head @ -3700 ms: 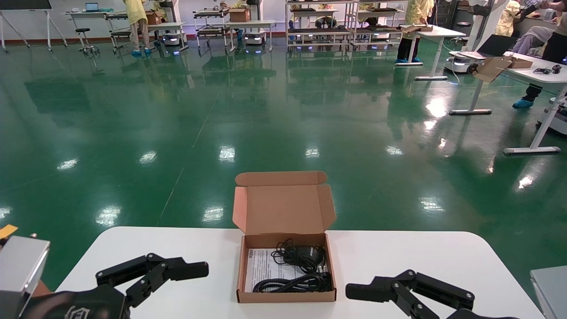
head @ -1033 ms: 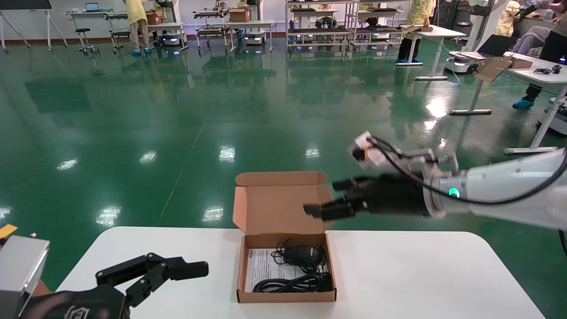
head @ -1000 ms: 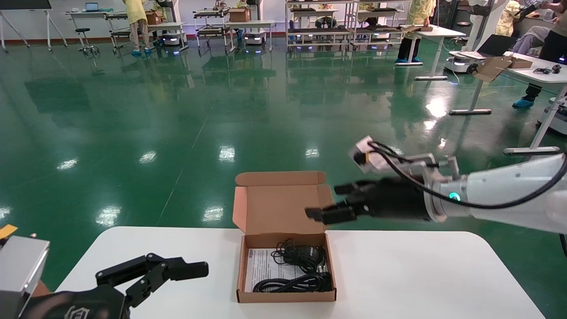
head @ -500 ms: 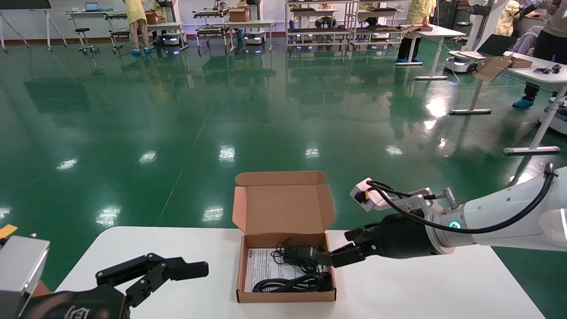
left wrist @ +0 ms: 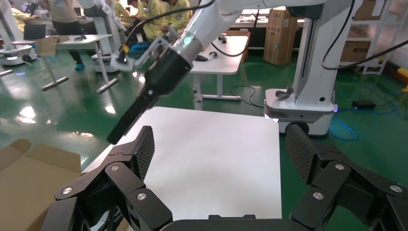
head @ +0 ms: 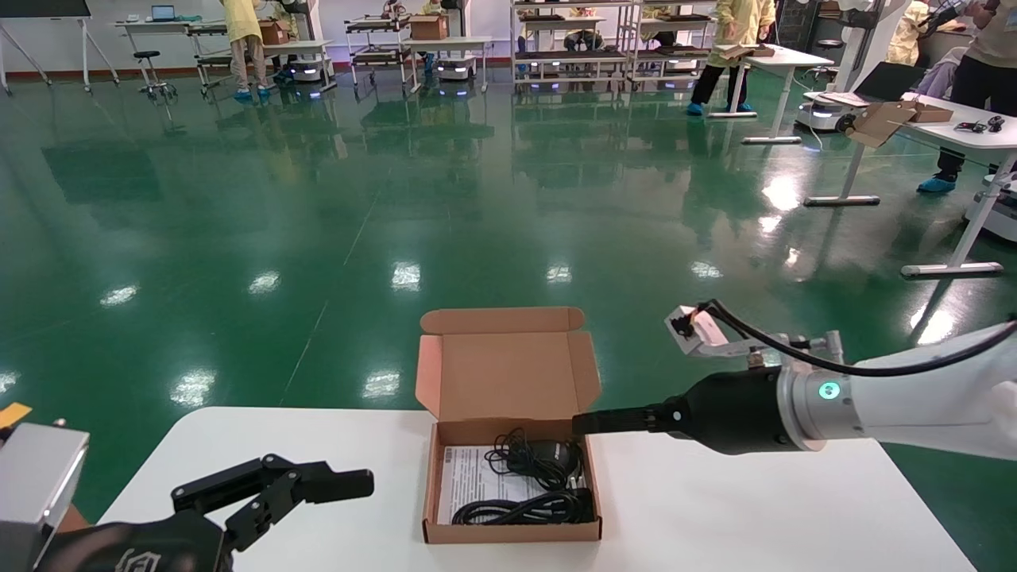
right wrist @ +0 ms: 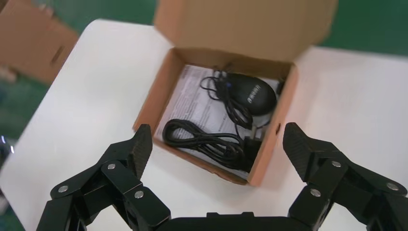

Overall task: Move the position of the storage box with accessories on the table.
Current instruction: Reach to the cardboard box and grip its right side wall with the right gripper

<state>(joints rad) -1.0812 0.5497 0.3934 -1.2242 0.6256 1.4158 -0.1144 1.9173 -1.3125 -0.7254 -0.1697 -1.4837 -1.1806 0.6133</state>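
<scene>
We see the storage box (head: 512, 508) lying open on the tabletop (head: 755, 508), cables (right wrist: 211, 139) and paper inside. It looks light and its thin cardboard walls would flex, so we would grip a side wall low down. The right pincer (right wrist: 216, 159) hovers spread above it; the left pincer (head: 318, 483), parked at the near left, is spread too.

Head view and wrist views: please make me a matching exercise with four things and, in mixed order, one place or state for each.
Things:
1. lid
2. cables
3. left gripper
4. right gripper

States:
a. open, high over the table, left of the box
b. coiled inside the box
c. standing open
d. open, at the box's right wall

Pairs: 1-c, 2-b, 3-a, 4-d
</scene>
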